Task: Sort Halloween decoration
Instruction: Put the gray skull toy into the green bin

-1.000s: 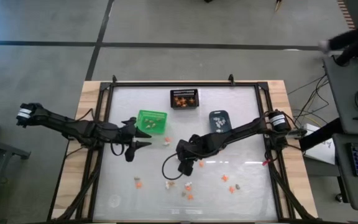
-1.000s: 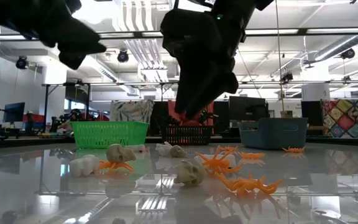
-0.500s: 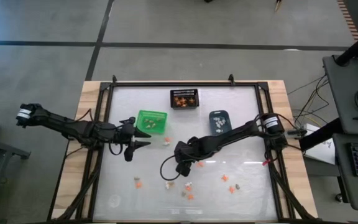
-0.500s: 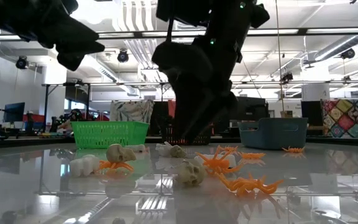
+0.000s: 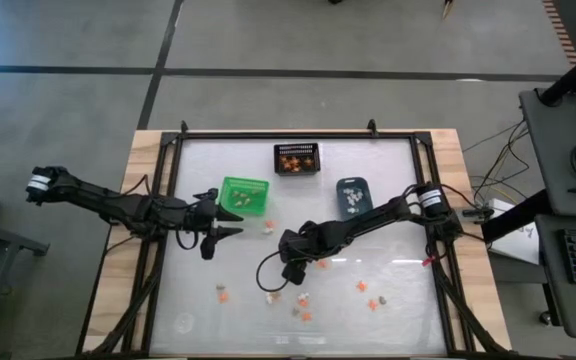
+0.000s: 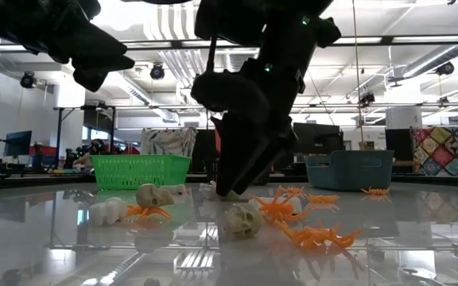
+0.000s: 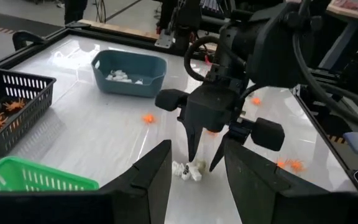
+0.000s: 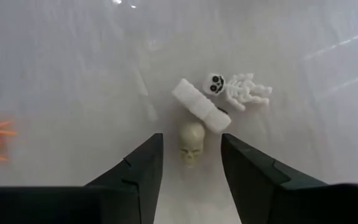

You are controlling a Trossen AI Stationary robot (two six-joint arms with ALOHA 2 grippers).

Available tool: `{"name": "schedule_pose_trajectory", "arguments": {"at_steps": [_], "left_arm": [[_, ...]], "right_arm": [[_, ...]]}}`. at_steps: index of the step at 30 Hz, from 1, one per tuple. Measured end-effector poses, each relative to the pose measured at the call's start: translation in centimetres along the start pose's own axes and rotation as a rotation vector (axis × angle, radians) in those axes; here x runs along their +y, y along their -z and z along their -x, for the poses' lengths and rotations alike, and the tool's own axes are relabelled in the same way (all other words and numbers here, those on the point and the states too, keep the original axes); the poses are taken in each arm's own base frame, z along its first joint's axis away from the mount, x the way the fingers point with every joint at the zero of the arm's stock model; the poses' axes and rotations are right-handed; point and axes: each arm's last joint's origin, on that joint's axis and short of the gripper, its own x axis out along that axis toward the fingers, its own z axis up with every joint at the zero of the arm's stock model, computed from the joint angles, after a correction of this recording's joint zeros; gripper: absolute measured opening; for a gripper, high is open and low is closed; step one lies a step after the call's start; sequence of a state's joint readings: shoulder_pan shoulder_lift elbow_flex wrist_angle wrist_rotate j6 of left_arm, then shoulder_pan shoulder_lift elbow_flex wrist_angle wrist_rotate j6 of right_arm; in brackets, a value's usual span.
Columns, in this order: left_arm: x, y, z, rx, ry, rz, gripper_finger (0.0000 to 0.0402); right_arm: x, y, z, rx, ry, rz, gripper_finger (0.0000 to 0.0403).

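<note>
The sorting stood partly done: orange trinkets already lay in the black mesh bin (image 5: 296, 158), small pale pieces in the blue-grey plastic bin (image 5: 352, 193), and the green plastic basket (image 5: 243, 194) sat just beside the left gripper (image 5: 230, 221), with small pale pieces in it too. Many tiny Halloween decorations were still loose on the glossy white table (image 5: 388, 170). A pale plastic skull (image 8: 191, 142) lay directly between the right gripper's (image 8: 190, 163) spread fingers, with a white block-shaped piece (image 8: 200, 114) and a little white skeleton (image 8: 239, 90) just beyond the fingertips. More orange spider-like trinkets (image 5: 363, 287) and pale pieces lay scattered on the near side of that gripper. The jaws stood apart around the skull and had not closed on it, so I judged that pick only beginning. The left gripper hovered off to the side with its fingers parted and nothing between them. Against the frames a second earlier, the right arm had dropped lower, until its fingertips reached the table at the pale cluster; the left arm had not moved.
</note>
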State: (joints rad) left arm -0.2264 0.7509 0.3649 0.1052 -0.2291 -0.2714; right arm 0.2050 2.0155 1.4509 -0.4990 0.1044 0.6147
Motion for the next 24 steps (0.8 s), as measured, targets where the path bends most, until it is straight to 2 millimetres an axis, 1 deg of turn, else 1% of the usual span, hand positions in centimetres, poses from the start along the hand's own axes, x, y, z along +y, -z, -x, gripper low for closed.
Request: {"name": "schedule_pose_trajectory", "arguments": {"at_steps": [4,12,16,19,24], "left_arm": [[-0.01,-0.03,0.0,-0.004,0.001,0.001,0.0131],[-0.02,-0.06,0.0,-0.006,0.001,0.002,0.0131],[-0.02,-0.06,0.0,-0.007,0.001,0.002,0.0131],[-0.02,-0.07,0.0,-0.007,0.001,0.002,0.0131],[-0.02,-0.07,0.0,-0.007,0.002,0.002,0.0131]], "right_arm": [[0.07,-0.1,0.0,-0.011,-0.007,0.021,0.0137],[0.0,0.16,-0.95,0.005,0.005,0.025,0.0074],[-0.02,0.17,-0.97,0.007,0.006,0.027,0.005],[-0.02,0.16,-0.91,0.008,0.006,0.032,0.0042],[-0.06,0.17,-0.64,0.013,0.007,0.049,0.0041]]}}
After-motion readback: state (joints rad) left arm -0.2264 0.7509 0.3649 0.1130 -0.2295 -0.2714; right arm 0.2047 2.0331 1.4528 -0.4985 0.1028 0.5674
